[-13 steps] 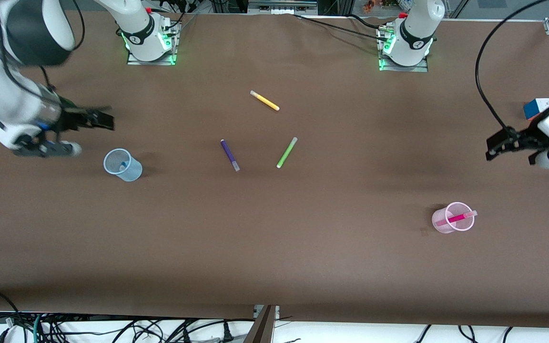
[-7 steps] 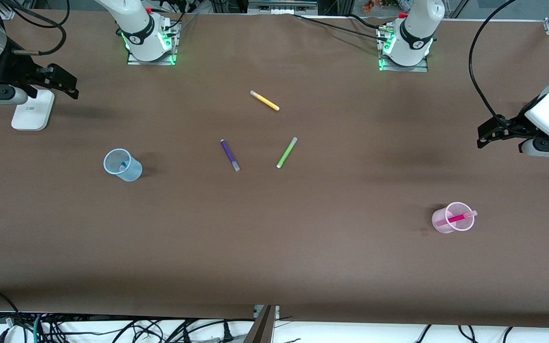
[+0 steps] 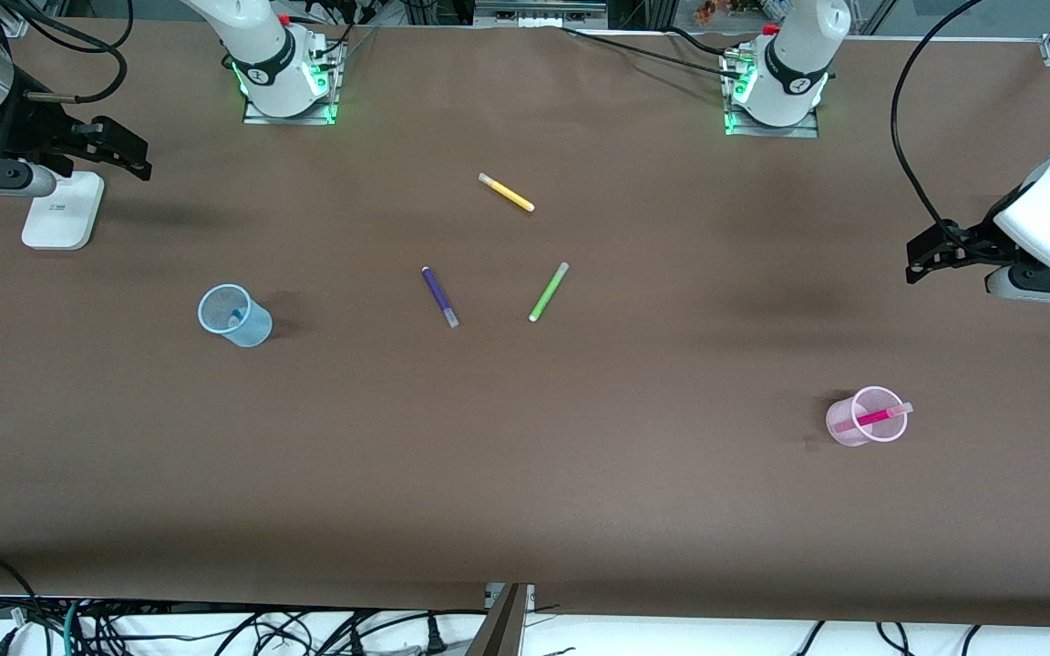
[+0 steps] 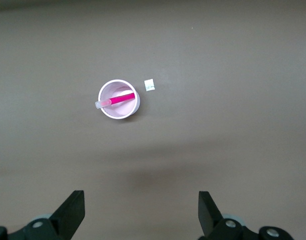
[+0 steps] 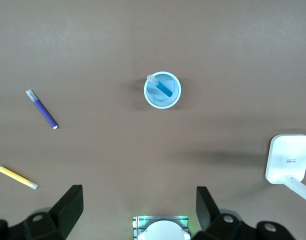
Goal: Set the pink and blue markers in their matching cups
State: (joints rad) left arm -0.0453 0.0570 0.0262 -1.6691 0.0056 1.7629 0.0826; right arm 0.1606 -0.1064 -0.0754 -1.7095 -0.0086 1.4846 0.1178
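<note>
The pale blue cup [image 3: 233, 314] stands upright toward the right arm's end, with the blue marker [image 3: 235, 317] inside it; both show in the right wrist view, cup [image 5: 162, 90] and marker [image 5: 160, 86]. The pale pink cup [image 3: 867, 416] stands toward the left arm's end, and the pink marker [image 3: 876, 417] leans in it with its pale end over the rim; both show in the left wrist view, cup [image 4: 119, 99] and marker [image 4: 117, 99]. My right gripper [image 3: 128, 150] [image 5: 139, 207] is open and empty, high over the table's end. My left gripper [image 3: 921, 255] [image 4: 141, 210] is open and empty, high over its end.
A yellow marker [image 3: 507, 192], a purple marker [image 3: 439, 296] and a green marker [image 3: 549, 292] lie mid-table. A white flat device [image 3: 62, 211] lies below the right gripper. A small white scrap [image 4: 149, 85] lies beside the pink cup. The arm bases [image 3: 283, 73] [image 3: 785, 82] stand along the table's edge.
The right gripper has risen and drawn away from the blue cup toward its end of the table, uncovering the white device. The left gripper has drawn back slightly. Cups and markers have not moved.
</note>
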